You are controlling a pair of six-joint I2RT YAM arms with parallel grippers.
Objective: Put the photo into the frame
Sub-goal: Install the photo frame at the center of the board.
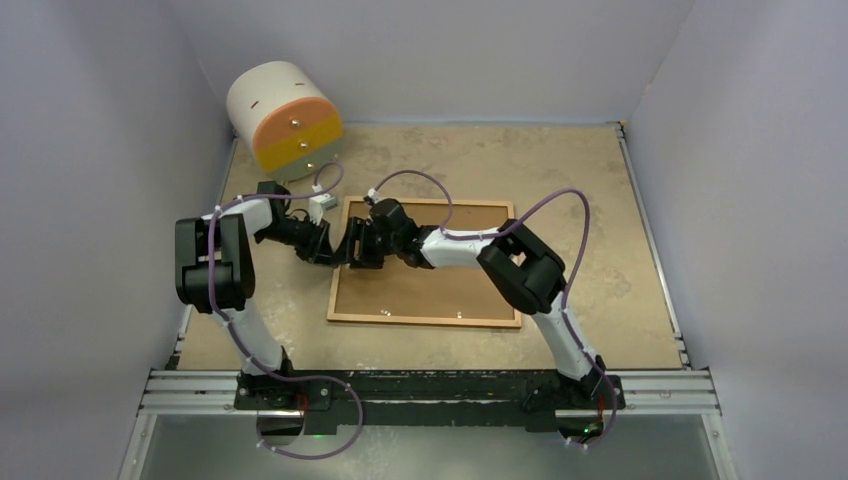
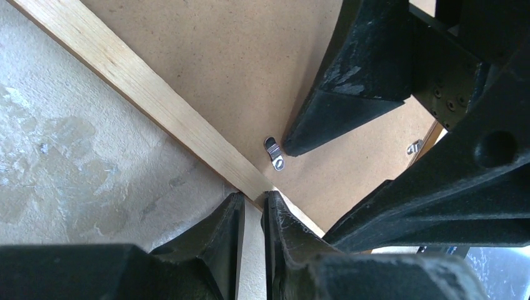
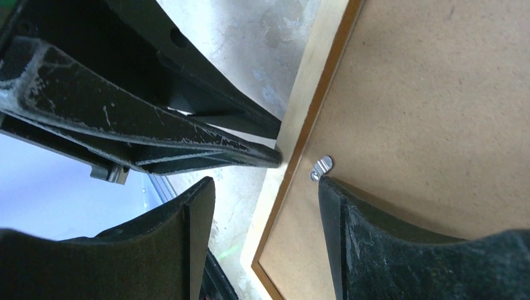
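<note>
The frame (image 1: 420,320) is lying face down in the middle of the tabletop (image 1: 620,220), with the brown backing board (image 1: 440,285) seated in it. Small metal clips (image 2: 275,155) are being seen along its inner edge. The photo is not being shown in any view; whether it is lying under the board cannot be told.

Both arms are being held over the frame's left rail. The left pincer (image 2: 253,199) is drawn together on the pale wood of the rail, which is clamped between its fingers. The right pincer (image 3: 267,181) is standing apart, one finger set just beside a clip, the other out over the tabletop.

The frame is being judged stiff but light, apt to slide, and its glass breakable. It is best steadied by a rail, never pressed hard through the board. The clips look small and are best turned with one fingertip. The photo, being thin paper, is best taken by an edge.
</note>
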